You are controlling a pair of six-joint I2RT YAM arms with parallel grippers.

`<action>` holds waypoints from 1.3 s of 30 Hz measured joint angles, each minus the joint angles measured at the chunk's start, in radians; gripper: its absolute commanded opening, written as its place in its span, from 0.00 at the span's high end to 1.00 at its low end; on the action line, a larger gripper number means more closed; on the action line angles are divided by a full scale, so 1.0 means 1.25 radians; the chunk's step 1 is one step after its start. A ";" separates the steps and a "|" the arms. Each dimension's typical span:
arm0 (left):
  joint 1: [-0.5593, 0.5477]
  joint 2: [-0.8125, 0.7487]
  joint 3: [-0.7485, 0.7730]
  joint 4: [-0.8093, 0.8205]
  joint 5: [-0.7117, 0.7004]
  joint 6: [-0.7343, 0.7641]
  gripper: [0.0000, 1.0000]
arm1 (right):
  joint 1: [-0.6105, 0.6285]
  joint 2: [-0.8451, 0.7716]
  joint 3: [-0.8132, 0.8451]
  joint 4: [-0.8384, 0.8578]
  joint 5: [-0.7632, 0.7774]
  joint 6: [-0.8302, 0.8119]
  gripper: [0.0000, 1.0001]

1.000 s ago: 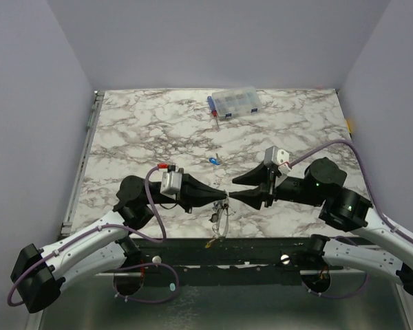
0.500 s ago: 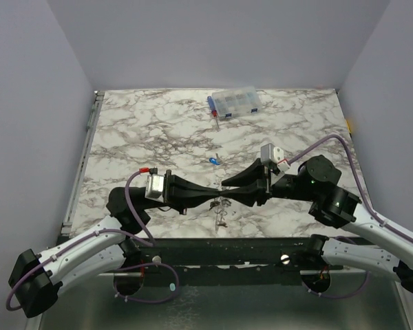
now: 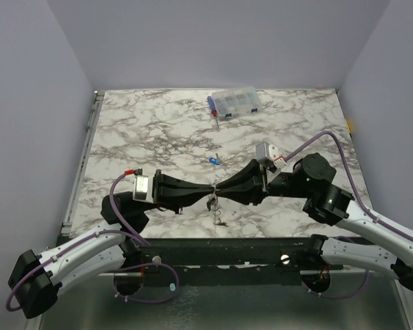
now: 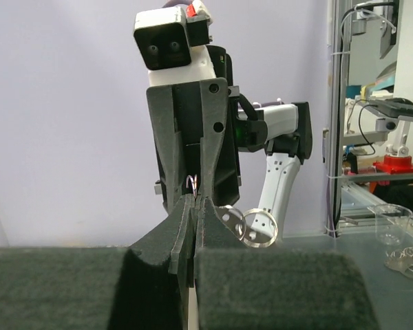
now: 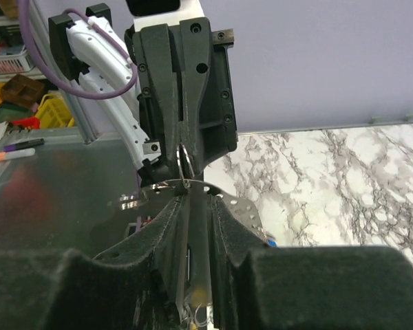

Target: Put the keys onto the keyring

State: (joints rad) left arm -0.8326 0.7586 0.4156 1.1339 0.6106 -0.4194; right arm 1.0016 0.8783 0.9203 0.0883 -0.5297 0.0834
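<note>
Silver-grey keyring (image 3: 215,204), seen from above, dangles between the meeting tips, carried up and farther over the bench (image 3: 138,130) than a second ago (a blue key (image 3: 213,161) waits behind, unthreaded), so threading seems next. Left wrist: left gripper (image 4: 195,206) fingers pressed shut, contents unclear. Right wrist: right gripper (image 5: 188,196) fingers stand slightly apart near the thin hoop.

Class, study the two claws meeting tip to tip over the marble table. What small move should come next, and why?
Probably a slight twist of the right claw with the left claw as anchor: the left is shut on the keyring and the right slightly open, tip to tip, so threading looks under way.
</note>
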 measured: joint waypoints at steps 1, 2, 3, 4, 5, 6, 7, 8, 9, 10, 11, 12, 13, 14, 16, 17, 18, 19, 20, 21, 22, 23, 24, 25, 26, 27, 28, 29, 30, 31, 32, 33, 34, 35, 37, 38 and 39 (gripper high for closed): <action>0.000 0.002 0.000 0.006 0.000 -0.003 1.00 | 0.000 0.006 0.000 0.001 -0.005 0.003 0.73; 0.000 0.004 0.000 0.010 0.000 -0.005 1.00 | 0.000 0.010 0.000 0.003 -0.009 0.004 0.70; 0.001 0.008 0.000 0.016 0.000 -0.007 1.00 | 0.000 0.012 0.000 0.006 -0.011 0.005 0.67; 0.001 0.011 0.000 0.019 0.000 -0.008 1.00 | 0.000 0.013 0.000 0.007 -0.013 0.006 0.64; 0.001 0.013 0.000 0.021 0.000 -0.009 1.00 | 0.000 0.013 0.000 0.007 -0.014 0.007 0.63; 0.001 0.014 0.000 0.023 0.000 -0.009 1.00 | 0.000 0.013 0.000 0.007 -0.015 0.008 0.61; 0.001 0.014 0.000 0.024 0.000 -0.009 1.00 | 0.000 0.013 0.000 0.007 -0.015 0.008 0.61; 0.001 0.014 0.000 0.025 0.000 -0.009 1.00 | 0.000 0.011 0.000 0.007 -0.015 0.009 0.60; 0.001 0.014 0.000 0.025 0.000 -0.009 1.00 | 0.000 0.009 0.000 0.007 -0.015 0.009 0.60; 0.001 0.014 0.000 0.025 0.000 -0.009 1.00 | 0.000 0.005 0.000 0.007 -0.014 0.009 0.59; 0.001 0.014 0.000 0.025 0.000 -0.009 1.00 | 0.000 0.000 0.000 0.007 -0.014 0.009 0.59; 0.001 0.014 0.000 0.025 0.000 -0.009 1.00 | 0.000 -0.005 0.000 0.007 -0.014 0.009 0.59; 0.001 0.014 0.000 0.025 0.000 -0.009 1.00 | 0.000 -0.011 0.001 0.010 -0.014 0.009 0.59; 0.001 0.014 0.000 0.025 0.000 -0.009 1.00 | 0.000 -0.014 0.001 0.013 -0.015 0.009 0.59; 0.001 0.015 0.000 0.025 0.000 -0.010 1.00 | 0.000 -0.017 0.004 0.020 -0.015 0.009 0.59; 0.001 0.016 0.000 0.025 0.000 -0.011 1.00 | 0.000 -0.017 0.005 0.023 -0.015 0.010 0.60; 0.001 0.017 0.000 0.026 0.000 -0.012 1.00 | 0.000 -0.015 0.005 0.028 -0.015 0.011 0.60; 0.001 0.019 0.000 0.026 0.000 -0.012 1.00 | 0.000 -0.014 0.005 0.031 -0.015 0.011 0.61; 0.001 0.020 0.000 0.026 0.000 -0.013 1.00 | 0.000 -0.011 0.005 0.034 -0.015 0.011 0.62; 0.001 0.022 0.000 0.026 0.000 -0.013 1.00 | 0.000 -0.007 0.005 0.037 -0.015 0.011 0.64; 0.001 0.023 0.000 0.026 0.000 -0.015 1.00 | 0.000 -0.001 0.007 0.038 -0.016 0.013 0.65; 0.001 0.023 0.000 0.026 0.001 -0.015 1.00 | 0.000 0.004 0.007 0.042 -0.017 0.013 0.68; 0.001 0.023 0.000 0.026 0.000 -0.017 1.00 | 0.000 0.008 0.009 0.043 -0.019 0.014 0.72; 0.002 0.023 0.000 0.027 0.000 -0.018 1.00 | 0.000 0.010 0.010 0.045 -0.020 0.015 0.75; 0.002 0.023 0.000 0.030 0.001 -0.019 1.00 | 0.000 0.013 0.012 0.046 -0.022 0.017 0.80; 0.002 0.024 0.000 0.032 0.000 -0.020 1.00 | 0.000 0.016 0.014 0.048 -0.026 0.017 0.86; 0.002 0.024 0.000 0.035 0.000 -0.021 1.00 | 0.000 0.018 0.016 0.049 -0.028 0.017 0.91; 0.002 0.024 0.000 0.038 0.001 -0.023 1.00 | 0.000 0.020 0.018 0.050 -0.030 0.017 0.95; 0.002 0.024 0.000 0.042 -0.001 -0.023 1.00 | 0.000 0.022 0.020 0.053 -0.034 0.020 0.97; 0.003 0.024 0.000 0.047 -0.001 -0.024 1.00 | 0.000 0.023 0.022 0.054 -0.038 0.019 0.98; 0.003 0.024 0.000 0.050 -0.001 -0.026 1.00 | 0.000 0.024 0.023 0.055 -0.040 0.017 0.98; 0.003 0.024 0.000 0.052 -0.001 -0.027 1.00 | 0.000 0.025 0.024 0.055 -0.042 0.018 0.98; 0.003 0.024 0.000 0.053 -0.001 -0.027 1.00 | 0.000 0.027 0.025 0.055 -0.045 0.017 0.96; 0.003 0.024 0.000 0.056 -0.001 -0.027 1.00 | 0.000 0.027 0.027 0.055 -0.047 0.017 0.91; 0.003 0.023 0.000 0.058 -0.001 -0.029 1.00 | 0.000 0.029 0.029 0.055 -0.049 0.017 0.73; 0.003 0.023 0.000 0.058 -0.001 -0.029 1.00 | 0.000 0.029 0.029 0.055 -0.050 0.019 0.66; 0.003 0.023 -0.001 0.059 -0.002 -0.029 1.00 | 0.000 0.029 0.029 0.054 -0.050 0.019 0.64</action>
State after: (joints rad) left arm -0.8284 0.7872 0.4149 1.2072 0.6083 -0.4561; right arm 1.0016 0.9146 0.9565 0.1555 -0.5926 0.1070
